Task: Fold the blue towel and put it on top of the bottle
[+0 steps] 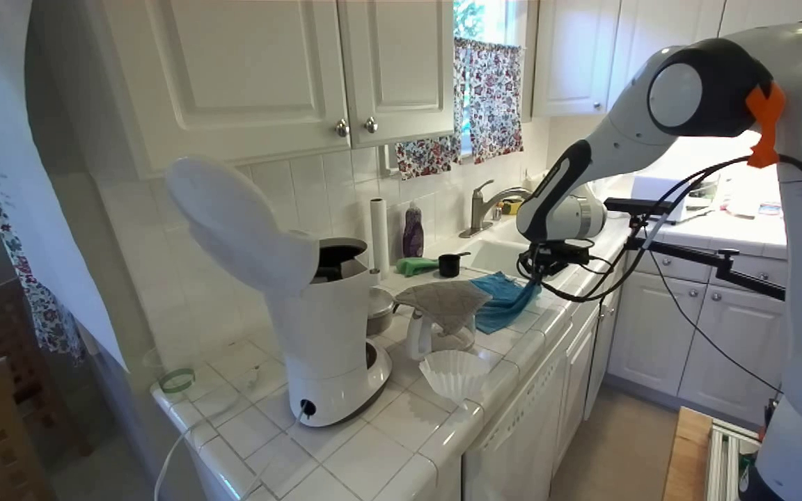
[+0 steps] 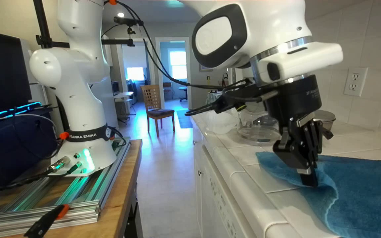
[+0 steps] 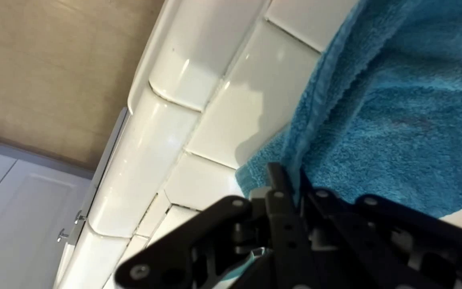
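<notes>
Find the blue towel (image 2: 365, 195) rumpled on the tiled counter (image 1: 373, 449); the gripper (image 3: 292, 186) pinches a fold of it. The purple bottle (image 1: 413, 235) stands upright at the back, black cup (image 1: 449, 265) between it and the towel, green item (image 1: 416, 266) near its foot. A grey cloth (image 1: 446, 303) drapes a glass carafe (image 1: 420, 337) beside the towel; past that, paper filter (image 1: 453, 374), white coffee maker (image 1: 328, 334).

White coffee maker (image 1: 324, 341), lid (image 1: 230, 226) up, near a pleated paper filter (image 1: 454, 374).
</notes>
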{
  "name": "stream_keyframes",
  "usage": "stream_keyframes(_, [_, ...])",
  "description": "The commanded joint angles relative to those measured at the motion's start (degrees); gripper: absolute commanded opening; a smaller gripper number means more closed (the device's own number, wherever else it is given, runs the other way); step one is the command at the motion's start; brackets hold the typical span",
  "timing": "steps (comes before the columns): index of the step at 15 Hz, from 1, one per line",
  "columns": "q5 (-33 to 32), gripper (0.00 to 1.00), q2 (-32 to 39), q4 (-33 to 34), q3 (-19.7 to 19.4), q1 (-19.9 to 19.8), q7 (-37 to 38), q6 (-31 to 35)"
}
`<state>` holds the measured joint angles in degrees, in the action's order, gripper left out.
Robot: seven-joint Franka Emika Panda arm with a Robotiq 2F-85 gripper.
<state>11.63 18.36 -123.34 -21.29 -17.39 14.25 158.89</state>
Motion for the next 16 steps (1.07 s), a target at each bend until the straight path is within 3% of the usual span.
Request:
stream_keyframes(1, [-3.7, 0.03, 0.0, 2.3, -1.4, 1.5, 3.2, -0.8])
stream_keyframes(16, [-7.9, 0.03, 2.7, 11.3, -0.1, 3.5, 3.1, -2.7])
